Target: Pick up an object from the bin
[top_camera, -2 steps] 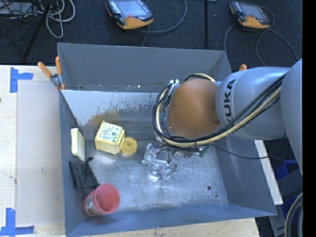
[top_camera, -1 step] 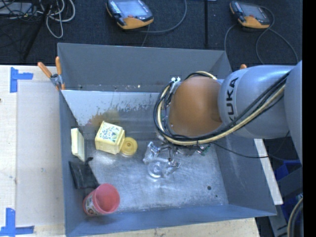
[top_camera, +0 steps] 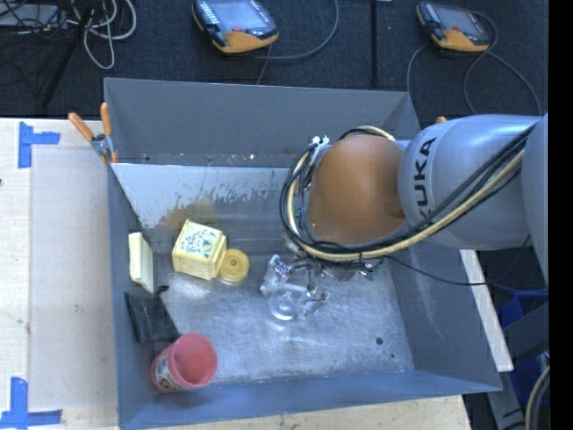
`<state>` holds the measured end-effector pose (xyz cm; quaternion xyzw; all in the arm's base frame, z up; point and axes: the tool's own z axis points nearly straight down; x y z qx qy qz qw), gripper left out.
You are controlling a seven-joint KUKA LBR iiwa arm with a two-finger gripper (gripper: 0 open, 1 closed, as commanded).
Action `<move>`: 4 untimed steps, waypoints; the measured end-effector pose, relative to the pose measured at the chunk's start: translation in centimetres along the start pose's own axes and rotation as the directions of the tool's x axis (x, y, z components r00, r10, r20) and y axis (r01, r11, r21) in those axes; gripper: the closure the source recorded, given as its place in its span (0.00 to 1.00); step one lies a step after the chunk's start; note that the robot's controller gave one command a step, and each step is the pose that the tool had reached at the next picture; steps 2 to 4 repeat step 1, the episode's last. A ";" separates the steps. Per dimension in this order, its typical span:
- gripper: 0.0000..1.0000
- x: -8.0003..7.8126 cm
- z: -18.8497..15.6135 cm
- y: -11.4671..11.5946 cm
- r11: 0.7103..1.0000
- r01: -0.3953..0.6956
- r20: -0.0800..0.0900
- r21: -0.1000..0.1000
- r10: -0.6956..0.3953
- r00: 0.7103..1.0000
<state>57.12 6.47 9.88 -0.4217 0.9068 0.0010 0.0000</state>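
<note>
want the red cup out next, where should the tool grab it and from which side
Probably the rim of the cup: it lies on its side, mouth open toward the middle of the bin, walls close behind. Come from above on the mouth side and pinch the upper lip.

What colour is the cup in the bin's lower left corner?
The cup is pinkish red, plain in the camera view.

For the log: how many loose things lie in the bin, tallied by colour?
Yellow: 3 (patterned box, round cap, pale flat block)
Black: 1 (dark piece)
Red: 1 (cup)
Total: 5
</note>
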 end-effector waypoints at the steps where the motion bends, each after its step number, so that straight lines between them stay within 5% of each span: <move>1: 1.00 -0.1 -0.8 0.0 1.000 0.000 0.002 0.002 0.000 1.000; 4: 1.00 -0.1 -0.8 0.0 1.000 0.000 0.002 0.002 0.000 1.000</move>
